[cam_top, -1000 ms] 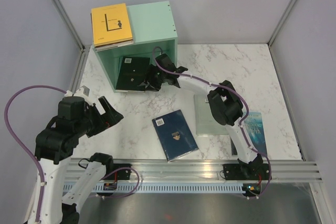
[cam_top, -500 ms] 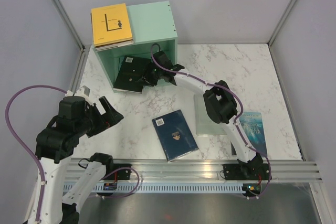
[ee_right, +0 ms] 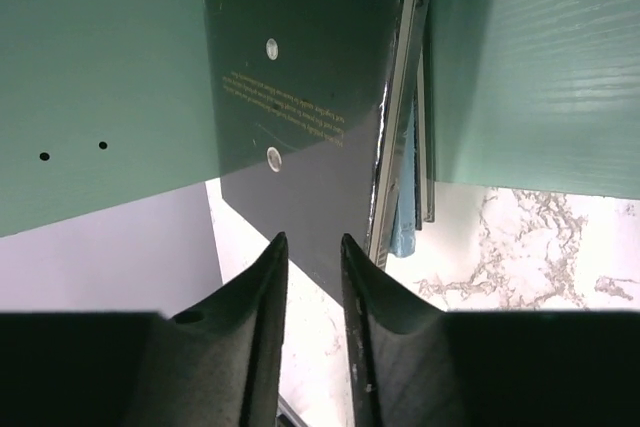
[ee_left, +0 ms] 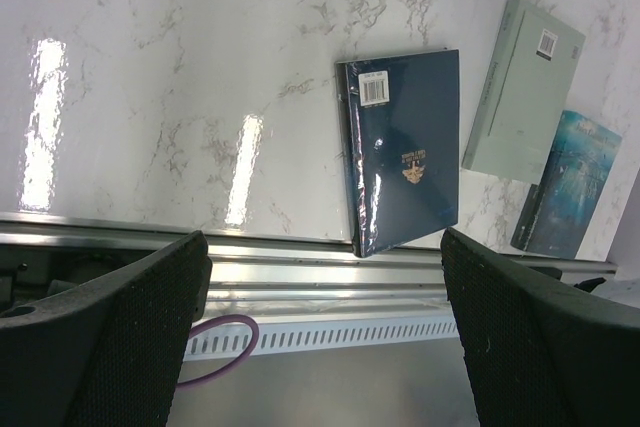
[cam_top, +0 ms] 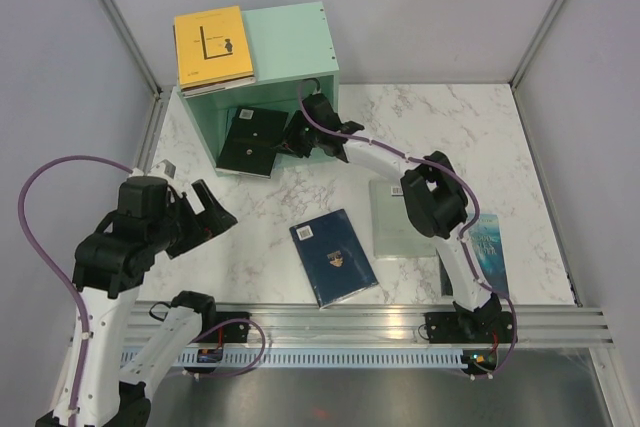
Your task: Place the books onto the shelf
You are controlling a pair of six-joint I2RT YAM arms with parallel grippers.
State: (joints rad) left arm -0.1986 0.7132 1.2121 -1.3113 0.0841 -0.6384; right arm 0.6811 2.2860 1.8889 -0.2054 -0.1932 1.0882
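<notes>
Black paperback (cam_top: 248,139) in mint-green wooden cube shelf (cam_top: 290,37), far left on white marble table (cam_top: 450,127); left gripper (ee_left: 325,337) jaws spread wide; right gripper (ee_right: 313,243) grip: cannot tell.

right gripper (ee_right: 312,247) jaws narrower, black book (cam_top: 250,139) shifted

The shelf (cam_top: 295,42) mouth is nearly taken up: a black book (cam_top: 250,137) leans across its left part, and the right hand (cam_top: 283,145) sits just beside it, its arm (cam_top: 375,159) stretching across mid-bench. On the shelf top a yellow book (cam_top: 212,45) covers the left half; the right half is bare. The blue book (cam_top: 334,256), mint book (cam_top: 390,232) and teal book (cam_top: 492,247) occupy the front centre and right of the bench (cam_top: 480,127). Bare marble lies between the wide-spread left hand (cam_top: 213,209) and the blue book, and at the back right.
</notes>
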